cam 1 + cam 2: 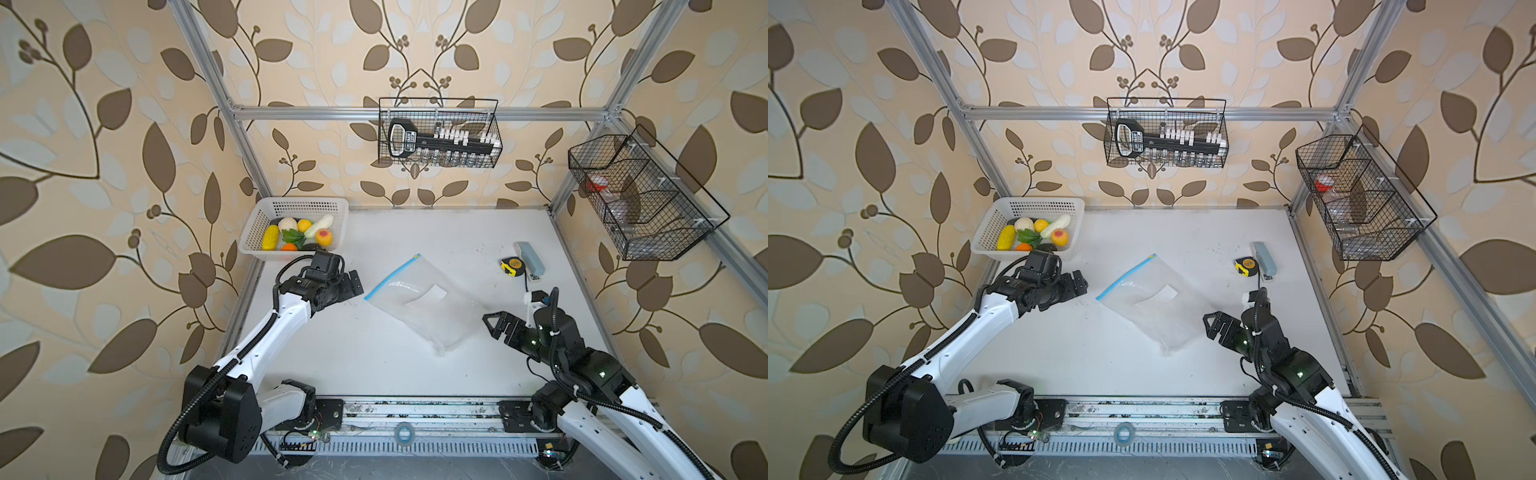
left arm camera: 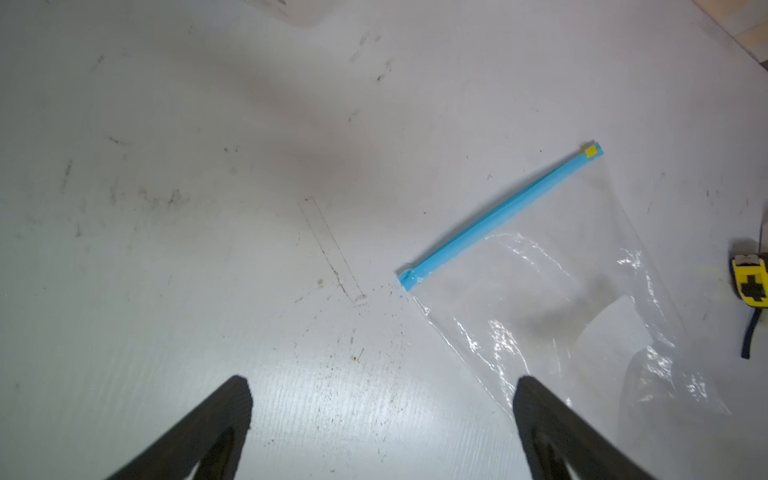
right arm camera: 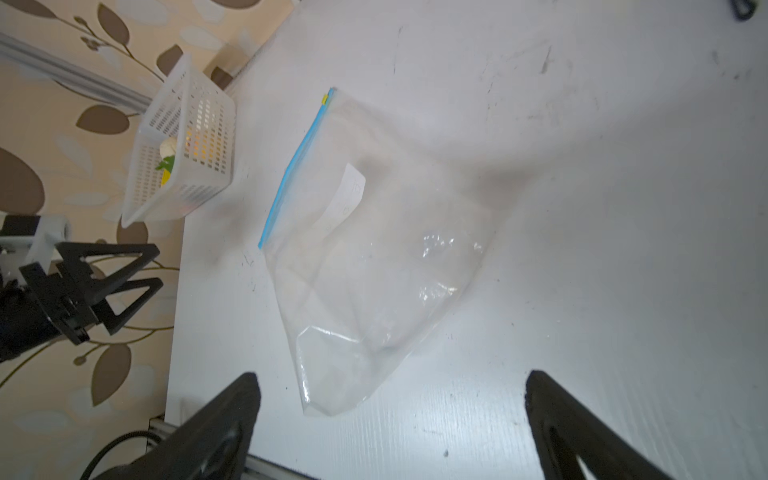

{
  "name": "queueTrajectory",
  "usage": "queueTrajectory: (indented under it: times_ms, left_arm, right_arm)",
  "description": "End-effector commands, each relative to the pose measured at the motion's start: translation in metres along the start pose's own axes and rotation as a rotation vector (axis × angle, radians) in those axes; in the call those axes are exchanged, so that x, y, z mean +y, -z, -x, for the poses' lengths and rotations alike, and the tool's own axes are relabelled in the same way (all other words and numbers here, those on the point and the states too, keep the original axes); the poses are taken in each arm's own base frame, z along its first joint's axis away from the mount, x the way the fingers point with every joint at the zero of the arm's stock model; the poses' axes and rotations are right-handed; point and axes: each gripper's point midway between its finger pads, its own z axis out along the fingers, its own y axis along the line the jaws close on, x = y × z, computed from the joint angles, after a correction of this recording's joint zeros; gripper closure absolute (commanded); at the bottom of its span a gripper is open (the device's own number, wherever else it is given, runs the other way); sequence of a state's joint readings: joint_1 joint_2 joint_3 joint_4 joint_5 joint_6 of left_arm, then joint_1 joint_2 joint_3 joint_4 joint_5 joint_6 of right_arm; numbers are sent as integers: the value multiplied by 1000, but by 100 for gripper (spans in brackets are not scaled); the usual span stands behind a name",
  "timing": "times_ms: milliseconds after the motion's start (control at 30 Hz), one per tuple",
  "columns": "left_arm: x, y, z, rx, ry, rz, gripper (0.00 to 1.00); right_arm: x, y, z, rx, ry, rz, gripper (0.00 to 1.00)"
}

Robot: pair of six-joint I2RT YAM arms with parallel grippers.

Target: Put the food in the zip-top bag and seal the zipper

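Opening step, by my reading: nothing is packed yet. Near right, the right gripper [image 1: 495, 325] hangs wide and empty beside the zip-top bag [image 1: 428, 311], which lies flat mid-table. Its zipper [image 1: 392, 276] faces the left gripper [image 1: 355, 284], also wide and empty. Far left, the food [image 1: 297, 235] sits in a white basket [image 1: 299, 202]. Next, part the mouth — whether it is sealed is unclear.

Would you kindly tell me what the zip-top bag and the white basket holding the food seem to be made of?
The zip-top bag looks like thin, glossy clear plastic film: see-through, with creases catching glare. Its zipper seems a stiffer opaque blue plastic strip. The white basket is probably moulded plastic, matte, given its perforated walls.
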State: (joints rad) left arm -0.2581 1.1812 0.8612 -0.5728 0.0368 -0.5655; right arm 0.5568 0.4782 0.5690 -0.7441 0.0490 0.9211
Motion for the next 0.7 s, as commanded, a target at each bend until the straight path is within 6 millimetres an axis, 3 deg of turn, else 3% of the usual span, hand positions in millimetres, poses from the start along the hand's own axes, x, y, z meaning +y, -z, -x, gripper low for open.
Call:
queueTrajectory:
  times_ms: [0, 500, 667]
  left_arm:
    - [-4, 1, -16, 43, 68, -28, 1]
    - [-7, -6, -32, 98, 113, -69, 1]
    - [-13, -12, -33, 121, 127, -84, 1]
  right_arm:
    - [-7, -2, -23, 62, 12, -43, 0]
    - [64, -6, -57, -25, 661, -125, 0]
    - [74, -18, -74, -17, 781, -159, 0]
